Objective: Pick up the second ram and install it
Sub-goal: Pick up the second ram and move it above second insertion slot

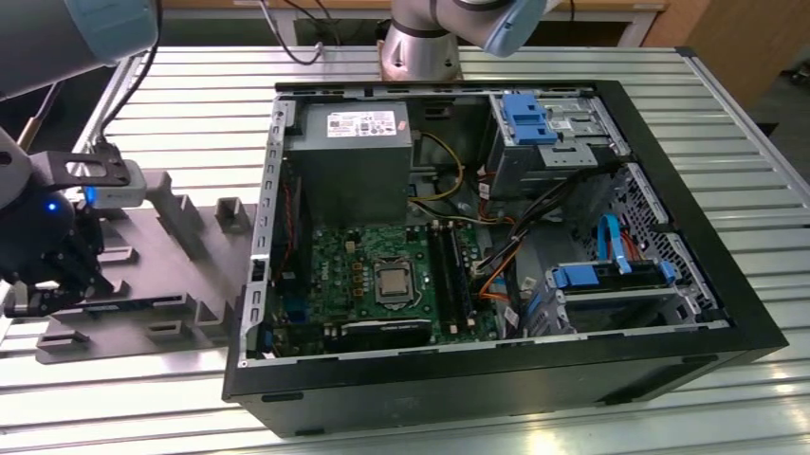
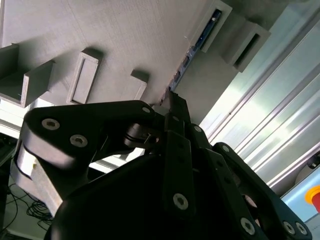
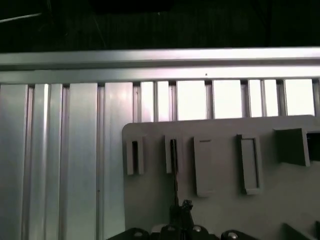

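Black gripper (image 2: 172,102) links crowd the front of the second wrist view. Its fingers (image 2: 176,145) run to tips drawn almost together, pinching the near end of the second ram (image 2: 206,32). That stick stands on its long edge in the grey tray (image 2: 115,40) and runs away from the fingertips into a raised slot block (image 2: 226,14). The ribbed metal table (image 2: 265,110) lies beside the tray.

In the first wrist view the gripper (image 3: 181,212) is over the tray (image 3: 225,210). The ram (image 3: 175,175) is seen edge-on, a thin dark line leading from the closed tips to a slot block (image 3: 172,155). The table (image 3: 75,150) lies beyond.

In the exterior view the gripper (image 1: 51,294) is low over the tray (image 1: 177,242) at about eight o'clock, by the exterior view's left. The ram (image 1: 133,304) shows as a dark strip reaching from the fingers toward three o'clock. An open computer case (image 1: 506,379) spans the centre to four o'clock, well apart from the gripper, with its green motherboard (image 1: 336,251) facing up. The arm's base (image 1: 424,47) stands at twelve o'clock.
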`<move>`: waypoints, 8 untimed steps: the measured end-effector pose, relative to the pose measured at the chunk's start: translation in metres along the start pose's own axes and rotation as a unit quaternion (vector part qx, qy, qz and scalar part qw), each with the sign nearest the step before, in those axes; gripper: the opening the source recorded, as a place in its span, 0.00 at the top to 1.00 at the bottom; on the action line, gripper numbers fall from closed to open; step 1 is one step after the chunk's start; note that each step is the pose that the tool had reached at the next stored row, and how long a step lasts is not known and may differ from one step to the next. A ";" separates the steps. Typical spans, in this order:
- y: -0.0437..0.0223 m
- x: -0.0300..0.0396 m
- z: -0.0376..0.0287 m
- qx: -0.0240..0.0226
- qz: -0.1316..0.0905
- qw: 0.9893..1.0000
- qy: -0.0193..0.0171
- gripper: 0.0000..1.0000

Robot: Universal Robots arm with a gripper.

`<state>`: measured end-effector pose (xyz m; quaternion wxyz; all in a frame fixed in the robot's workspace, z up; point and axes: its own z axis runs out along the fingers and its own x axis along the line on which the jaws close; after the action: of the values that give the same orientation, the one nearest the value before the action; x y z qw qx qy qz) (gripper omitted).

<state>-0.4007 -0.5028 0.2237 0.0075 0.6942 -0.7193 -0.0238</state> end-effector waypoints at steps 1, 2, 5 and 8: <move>0.0000 0.0001 0.0010 0.000 0.000 1.000 0.000 0.89; -0.0001 0.0001 0.0019 0.000 0.000 1.000 0.000 0.89; -0.0002 0.0002 0.0042 0.000 0.000 1.000 0.000 0.89; -0.0002 0.0003 0.0049 0.000 -0.001 1.000 0.000 0.89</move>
<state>-0.4007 -0.5030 0.2188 0.0076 0.6947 -0.7189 -0.0238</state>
